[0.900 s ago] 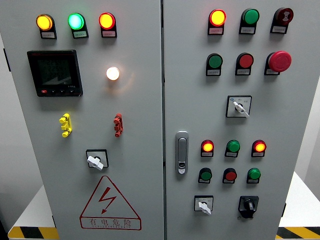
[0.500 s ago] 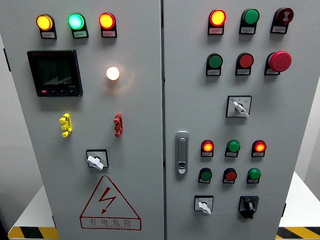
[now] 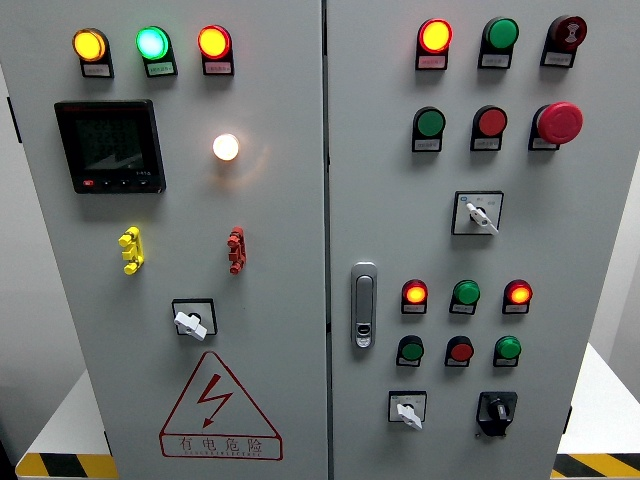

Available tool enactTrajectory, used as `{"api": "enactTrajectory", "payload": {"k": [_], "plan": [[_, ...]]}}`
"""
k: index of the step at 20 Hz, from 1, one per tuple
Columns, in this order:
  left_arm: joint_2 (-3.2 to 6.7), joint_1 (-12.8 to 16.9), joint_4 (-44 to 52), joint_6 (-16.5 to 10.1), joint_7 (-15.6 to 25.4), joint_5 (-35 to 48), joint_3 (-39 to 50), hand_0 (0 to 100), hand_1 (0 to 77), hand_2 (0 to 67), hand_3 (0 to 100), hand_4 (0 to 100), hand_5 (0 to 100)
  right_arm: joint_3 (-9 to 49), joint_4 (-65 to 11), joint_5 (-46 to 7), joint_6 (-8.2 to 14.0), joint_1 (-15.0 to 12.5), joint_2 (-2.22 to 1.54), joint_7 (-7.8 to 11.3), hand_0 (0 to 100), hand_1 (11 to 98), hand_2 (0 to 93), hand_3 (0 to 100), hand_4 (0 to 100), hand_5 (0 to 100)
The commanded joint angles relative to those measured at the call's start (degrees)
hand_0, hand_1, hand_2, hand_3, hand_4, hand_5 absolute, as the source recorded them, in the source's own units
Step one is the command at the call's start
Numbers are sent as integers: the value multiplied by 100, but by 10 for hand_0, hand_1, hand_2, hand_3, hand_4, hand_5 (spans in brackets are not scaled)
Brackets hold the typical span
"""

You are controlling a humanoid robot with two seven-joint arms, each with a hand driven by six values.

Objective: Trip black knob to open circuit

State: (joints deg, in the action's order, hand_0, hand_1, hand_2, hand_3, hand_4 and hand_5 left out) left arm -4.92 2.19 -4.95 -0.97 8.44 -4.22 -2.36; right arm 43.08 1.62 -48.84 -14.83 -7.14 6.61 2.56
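The black knob point(image 3: 496, 410) sits at the lower right of the grey cabinet's right door, on a black base, its handle standing nearly upright. To its left is a white rotary switch point(image 3: 407, 410). Neither of my hands shows in the head view, and nothing touches the knob.
The right door carries lit red lamps point(image 3: 434, 35), green and red buttons, a red mushroom stop point(image 3: 559, 122), a white selector point(image 3: 478, 213) and a chrome door latch point(image 3: 364, 305). The left door has a meter point(image 3: 109, 145), lamps, a white switch point(image 3: 192, 321) and a warning triangle point(image 3: 218, 408).
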Motion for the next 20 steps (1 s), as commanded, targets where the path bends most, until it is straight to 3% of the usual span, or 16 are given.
{"api": "enactTrajectory", "payload": {"k": [1,2,4,6,11,13,15,20], "plan": [[0,1,3,0,0,0,7,0,37,127,214,66,17,7,-48,199,-28,37,16,-1,700,390,49,122,59,124],[0,1,3,0,0,0,-1,0,37,127,214,66,17,59,-100,191,-29,37,16,16,702,389,49,122,59,123],[0,1,3,0,0,0,-1,0,37,127,214,66,17,785,-110,-71,-64,46,16,7,702,389,48,122,59,121],[0,1,3,0,0,0,-1,0,36,127,214,66,17,1175,-188,-764,-55,46,24,7,702,389,48,122,59,119],[0,1,3,0,0,0,-1,0,34,127,213,66,17,3220,-741,-2538,-99,19,25,42,704,386,48,123,58,117],[0,1,3,0,0,0,-1,0,34,127,213,66,17,3670,-1022,-3067,-99,37,33,86,706,385,48,124,59,119],[0,1,3,0,0,0,-1,0,35,127,213,66,17,4127,-1426,-3201,-108,46,33,104,709,383,48,130,61,121],[0,1,3,0,0,0,-1,0,34,127,214,66,17,4665,-2594,-3413,-47,46,42,736,709,388,50,158,79,142]]}}
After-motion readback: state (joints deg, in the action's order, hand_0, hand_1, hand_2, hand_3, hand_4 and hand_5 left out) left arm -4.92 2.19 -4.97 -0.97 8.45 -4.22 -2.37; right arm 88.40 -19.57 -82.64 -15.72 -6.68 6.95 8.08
